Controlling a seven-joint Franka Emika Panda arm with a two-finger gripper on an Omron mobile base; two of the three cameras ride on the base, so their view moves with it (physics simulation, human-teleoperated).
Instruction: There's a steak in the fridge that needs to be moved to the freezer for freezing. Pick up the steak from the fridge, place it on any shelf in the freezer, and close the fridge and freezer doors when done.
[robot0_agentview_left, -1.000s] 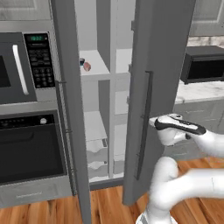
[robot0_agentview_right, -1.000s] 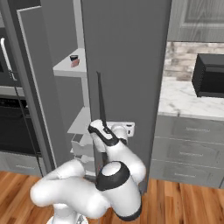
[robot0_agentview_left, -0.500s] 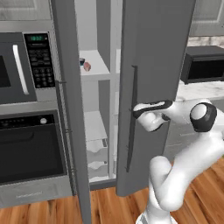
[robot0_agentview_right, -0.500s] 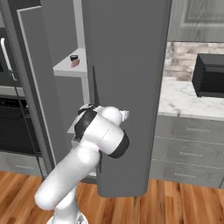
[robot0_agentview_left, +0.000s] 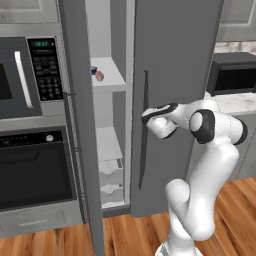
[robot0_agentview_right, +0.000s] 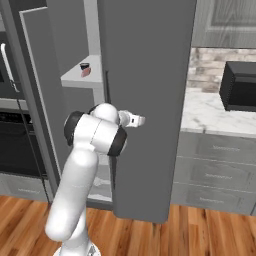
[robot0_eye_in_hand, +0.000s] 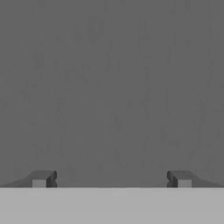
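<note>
The steak (robot0_agentview_left: 99, 75) (robot0_agentview_right: 86, 72), a small pinkish-red lump, lies on a slim white shelf in the narrow freezer (robot0_agentview_left: 107, 150), beside a small dark cup (robot0_agentview_left: 93, 70). The narrow freezer door (robot0_agentview_left: 80, 125) (robot0_agentview_right: 45, 75) stands wide open. The wide fridge door (robot0_agentview_left: 175, 75) (robot0_agentview_right: 150, 75) is nearly closed and hides the fridge interior. My gripper (robot0_agentview_left: 145, 116) (robot0_agentview_right: 140, 120) (robot0_eye_in_hand: 111, 179) is open and empty, pressed flat against the fridge door's grey face beside its dark vertical handle (robot0_agentview_left: 144, 130).
A built-in microwave (robot0_agentview_left: 20, 75) and black oven (robot0_agentview_left: 35, 170) stand left of the open freezer door. To the right runs a marble counter (robot0_agentview_right: 210, 110) carrying a black appliance (robot0_agentview_right: 240, 85), with grey drawers below. Wooden floor lies in front.
The fridge door has swung from half open to nearly closed. My arm has swept left with it, the open hand staying on the door by the handle.
</note>
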